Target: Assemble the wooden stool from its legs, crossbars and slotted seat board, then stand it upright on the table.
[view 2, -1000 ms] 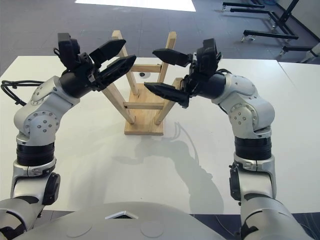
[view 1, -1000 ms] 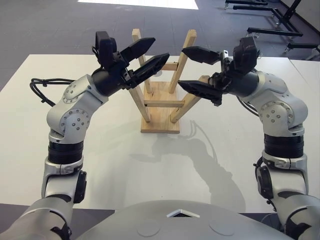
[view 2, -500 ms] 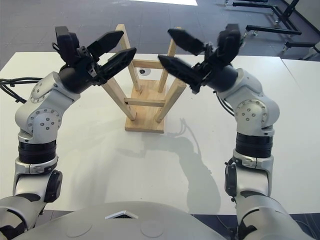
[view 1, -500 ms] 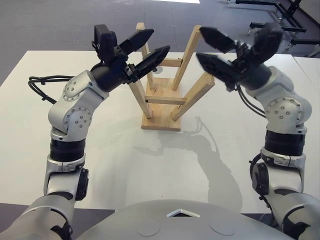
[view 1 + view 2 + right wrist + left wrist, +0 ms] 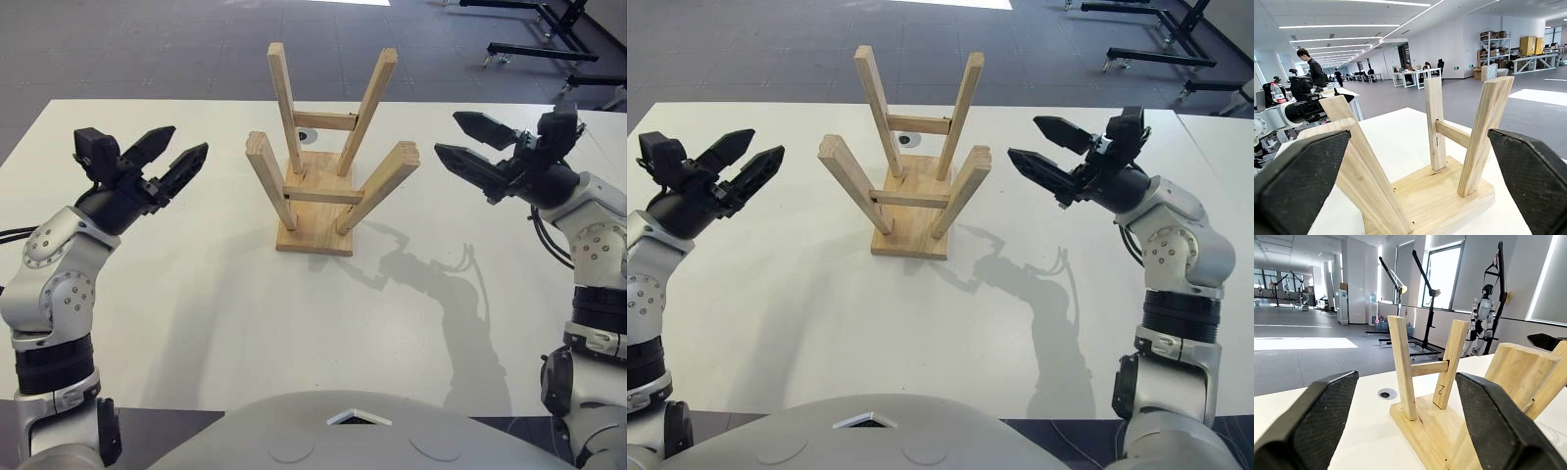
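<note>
Stool (image 5: 318, 166) dead centre on the table (image 5: 245, 323), and it's upside down: seat board (image 5: 313, 238) flat on the white top, all four legs (image 5: 282, 98) in the air, both crossbars (image 5: 318, 194) seated between them. By the look of it the building is done and the flip is what's left.

Now the geometry, because that's what the flip hangs on. The stool sits between the two arms, with neither one touching it. The left gripper (image 5: 186, 140) hangs off to its left, fingers partly open and holding nothing. The right gripper (image 5: 447, 134) mirrors it on the other side, fingers parted too and just as empty. Both point inward at the stool from opposite flanks.

The legs run upward and splay outward. So the near-left leg (image 5: 269, 181) leans its top toward the left gripper, and the near-right leg (image 5: 377, 191) leans toward the right one. I'd call the right gripper the nearer of the two, its tips just off that leg's cut end, while the left has more bare table to cross. From the right wrist, the stool shows mostly between that arm's own pads, but from the left it sits off to the right, partly behind a pad, so only the right looks lined up for a two-sided grab.

The surface is smooth, white and flat, with one small round grommet hole (image 5: 306, 136) behind the seat board. Beyond the far edge there's dark grey floor (image 5: 147, 49) and some wheeled metal frames (image 5: 534, 51) parked well back.
</note>
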Robot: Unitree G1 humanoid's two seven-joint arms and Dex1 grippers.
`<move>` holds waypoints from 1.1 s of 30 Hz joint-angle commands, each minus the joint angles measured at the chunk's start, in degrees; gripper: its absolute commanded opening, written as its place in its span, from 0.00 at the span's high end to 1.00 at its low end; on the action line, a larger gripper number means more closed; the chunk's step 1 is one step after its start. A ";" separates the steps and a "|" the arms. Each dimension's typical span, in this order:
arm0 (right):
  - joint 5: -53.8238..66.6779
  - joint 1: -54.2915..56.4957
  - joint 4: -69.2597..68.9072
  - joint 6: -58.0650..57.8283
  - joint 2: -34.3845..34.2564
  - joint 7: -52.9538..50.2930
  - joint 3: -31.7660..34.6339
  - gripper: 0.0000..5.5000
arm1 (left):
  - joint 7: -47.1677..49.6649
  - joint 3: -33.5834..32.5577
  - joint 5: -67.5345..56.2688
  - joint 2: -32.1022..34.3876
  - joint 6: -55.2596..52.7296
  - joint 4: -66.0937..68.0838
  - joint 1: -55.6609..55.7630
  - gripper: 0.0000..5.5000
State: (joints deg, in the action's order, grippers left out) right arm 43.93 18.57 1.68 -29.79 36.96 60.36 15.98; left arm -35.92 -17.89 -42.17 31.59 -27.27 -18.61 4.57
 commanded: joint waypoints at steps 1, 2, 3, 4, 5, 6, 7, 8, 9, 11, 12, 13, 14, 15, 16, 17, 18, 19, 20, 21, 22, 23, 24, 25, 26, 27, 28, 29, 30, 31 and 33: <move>-1.18 0.89 0.41 0.50 -0.28 0.45 -1.23 0.06 | 0.51 2.31 1.28 -1.12 0.00 -0.09 1.12 0.34; -1.26 1.19 0.44 0.46 -0.42 0.49 -1.48 0.06 | 0.47 2.96 1.38 -1.40 -0.05 0.31 1.88 0.34; -1.52 1.57 0.71 0.54 -0.55 0.59 -1.82 0.06 | 0.46 3.50 1.33 -1.67 -0.16 0.51 2.50 0.34; -1.76 1.90 1.04 0.64 -0.73 0.68 -2.19 0.06 | 0.34 4.37 0.98 -1.99 -0.63 0.10 3.04 0.34; -1.93 2.11 1.29 0.73 -0.84 0.73 -2.45 0.06 | 0.26 4.93 0.73 -2.19 -0.95 -0.24 3.33 0.34; -2.00 2.26 1.31 0.71 -0.95 0.79 -2.70 0.06 | 0.10 5.57 0.48 -2.36 -1.24 -0.74 3.47 0.34; -1.90 2.45 1.24 0.57 -1.07 0.87 -2.86 0.06 | 0.18 6.16 0.36 -2.58 -1.47 -1.24 3.58 0.34; -1.73 2.60 1.17 0.39 -1.17 0.99 -2.97 0.06 | 0.25 6.60 0.29 -2.73 -1.63 -1.49 3.76 0.34; -1.68 2.70 1.05 0.26 -1.31 1.11 -3.22 0.06 | 0.27 7.11 0.12 -2.91 -1.86 -1.72 4.03 0.34; -1.76 2.86 0.86 0.12 -1.63 1.24 -3.82 0.06 | 0.25 7.89 -0.07 -3.16 -2.38 -2.05 4.49 0.34; -1.74 3.11 0.65 -0.03 -1.94 1.08 -4.22 0.06 | 0.14 8.42 -0.04 -3.27 -2.59 -2.18 4.70 0.34; -1.98 3.61 0.79 -0.12 -2.35 0.67 -4.78 0.06 | 0.13 9.00 0.16 -3.48 -2.72 -2.12 5.04 0.34; -2.19 4.04 0.98 -0.15 -2.67 0.42 -5.27 0.06 | 0.07 9.42 0.29 -3.61 -2.82 -1.99 5.38 0.34; -2.31 4.37 1.05 -0.15 -2.95 0.51 -5.85 0.06 | -0.01 9.92 0.50 -3.73 -2.87 -1.81 5.72 0.34; -2.35 4.59 1.06 -0.13 -3.10 0.61 -6.26 0.06 | -0.08 10.20 0.62 -3.77 -2.90 -1.65 5.97 0.34; -2.32 4.78 1.00 -0.16 -3.27 0.72 -6.51 0.06 | -0.16 10.42 0.74 -3.79 -2.93 -1.50 6.16 0.34; -2.35 5.09 0.96 -0.25 -3.51 0.69 -6.80 0.06 | -0.35 10.68 0.86 -3.80 -3.02 -1.32 6.45 0.34; -2.39 5.37 0.96 -0.44 -3.73 0.67 -7.01 0.06 | -0.53 10.90 1.00 -3.85 -3.10 -1.22 6.68 0.34; -2.41 5.63 0.91 -0.61 -3.90 0.85 -7.36 0.06 | -0.69 11.22 1.10 -3.97 -3.20 -1.19 6.92 0.34; -2.40 5.82 0.82 -0.76 -4.04 1.06 -7.67 0.06 | -0.79 11.66 1.24 -4.16 -3.28 -1.27 7.15 0.34; -2.43 5.94 0.78 -0.85 -4.14 1.21 -7.85 0.06 | -0.89 11.93 1.39 -4.31 -3.32 -1.25 7.33 0.34; -2.42 6.07 0.56 -0.87 -4.30 1.37 -8.07 0.06 | -1.00 12.51 1.47 -4.67 -3.39 -1.33 7.52 0.34; -2.45 6.22 0.41 -0.86 -4.45 1.45 -8.24 0.06 | -1.14 13.01 1.44 -5.07 -3.54 -1.30 7.69 0.34; -2.51 6.40 0.36 -0.77 -4.59 1.54 -8.41 0.06 | -1.32 13.42 1.27 -5.56 -3.76 -1.18 7.79 0.34; -2.56 6.67 0.39 -0.71 -4.73 1.62 -8.59 0.06 | -1.54 13.98 1.00 -6.14 -4.09 -1.09 7.74 0.34; -2.64 7.01 0.50 -0.58 -4.83 1.70 -8.69 0.06 | -1.95 15.49 2.00 -6.92 -3.76 -0.37 7.43 0.34; -2.82 7.60 0.86 -0.52 -5.01 1.95 -8.95 0.06 | -2.17 16.73 2.82 -7.92 -3.32 0.36 7.17 0.34; -3.00 7.90 0.78 -0.59 -5.02 2.33 -9.26 0.06 | -2.16 17.62 3.49 -8.72 -2.91 0.86 7.12 0.34; -3.19 8.11 0.66 -0.64 -5.00 2.72 -9.59 0.06 | -2.22 18.03 3.97 -9.24 -2.54 1.17 7.10 0.34; -2.81 8.22 0.40 -1.07 -4.84 3.08 -9.51 0.06 | -2.34 17.99 4.32 -9.49 -2.21 1.45 7.11 0.34; -2.06 7.92 -0.29 -1.97 -4.04 3.78 -9.09 0.06 | -2.58 17.23 5.19 -9.37 -1.30 2.61 7.31 0.34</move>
State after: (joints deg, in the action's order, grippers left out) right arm 40.49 23.09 4.59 -30.22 34.68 61.35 10.70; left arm -35.05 -6.86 -36.65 24.52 -27.78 -15.26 10.18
